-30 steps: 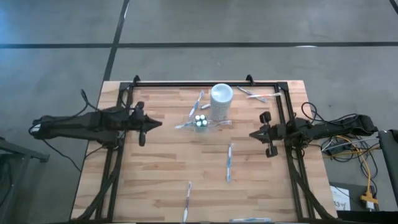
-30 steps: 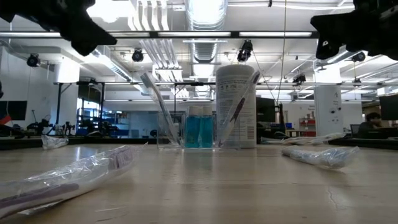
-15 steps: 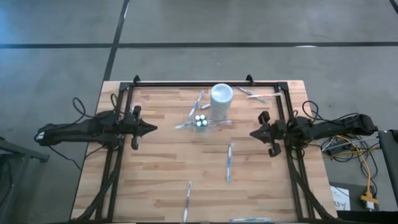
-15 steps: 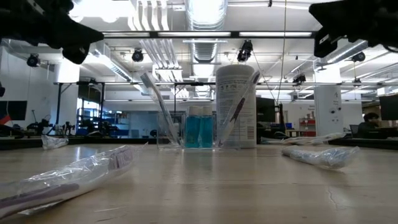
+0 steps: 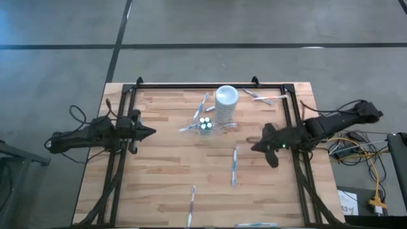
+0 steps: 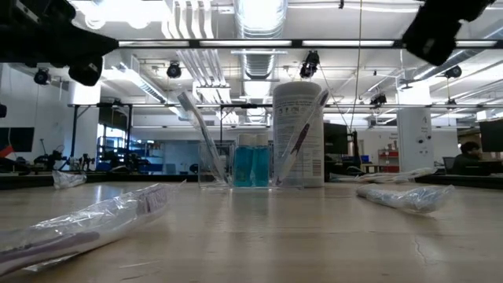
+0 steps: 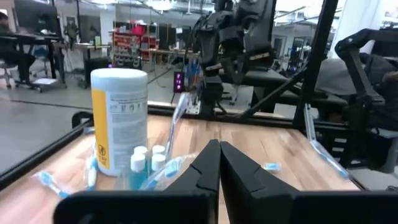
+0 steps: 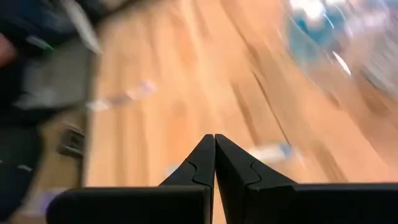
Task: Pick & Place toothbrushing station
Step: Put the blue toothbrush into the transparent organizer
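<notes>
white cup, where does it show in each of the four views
High view: the white cup stands at the table's far middle, seen from above.
Low view: the white cup rises at the centre, behind the clear holder.
Left wrist view: the white cup stands upright on the picture's left side.
Right wrist view: too blurred to tell.
Shared landmark: the teal tubes right beside it.

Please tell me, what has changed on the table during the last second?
The left gripper drew back toward the table's left edge, shut and empty. The right gripper swung toward the table's near side, also shut and empty. The tall white cylindrical cup, the small clear holder and the loose wrapped toothbrushes stayed where they were.
</notes>
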### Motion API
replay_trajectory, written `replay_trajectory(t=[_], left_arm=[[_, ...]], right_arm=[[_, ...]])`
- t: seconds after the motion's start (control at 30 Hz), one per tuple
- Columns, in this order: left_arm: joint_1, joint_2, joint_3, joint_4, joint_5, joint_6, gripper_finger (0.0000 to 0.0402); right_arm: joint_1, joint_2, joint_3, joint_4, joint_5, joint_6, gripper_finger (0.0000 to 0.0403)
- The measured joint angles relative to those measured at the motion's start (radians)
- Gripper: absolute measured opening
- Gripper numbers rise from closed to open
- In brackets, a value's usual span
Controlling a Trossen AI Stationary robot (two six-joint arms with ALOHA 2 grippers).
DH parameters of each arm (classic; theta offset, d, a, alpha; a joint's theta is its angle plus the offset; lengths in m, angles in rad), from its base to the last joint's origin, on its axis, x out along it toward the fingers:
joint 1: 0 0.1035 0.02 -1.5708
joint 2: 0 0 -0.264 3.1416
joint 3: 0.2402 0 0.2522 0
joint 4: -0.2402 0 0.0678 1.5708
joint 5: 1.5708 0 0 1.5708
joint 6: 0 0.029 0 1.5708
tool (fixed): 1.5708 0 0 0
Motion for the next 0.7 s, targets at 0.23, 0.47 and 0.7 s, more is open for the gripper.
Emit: replay_trajectory(t=[0.23,0.47,0.7], left_arm=[[0.0,0.005,-0.013,0.007,0.0,-0.01,0.0007],[0.0,0.005,-0.013,0.004,-0.001,-0.029,0.0021],[0.0,0.005,-0.013,0.004,-0.07,-0.029,0.0025]], right_arm=[[0.208,0.152,0.189,-0.262,0.443,0.27,0.0008],[0.334,0.274,0.192,-0.267,0.412,0.534,0.0029],[0.432,0.461,0.199,-0.266,0.337,0.846,0.0115]])
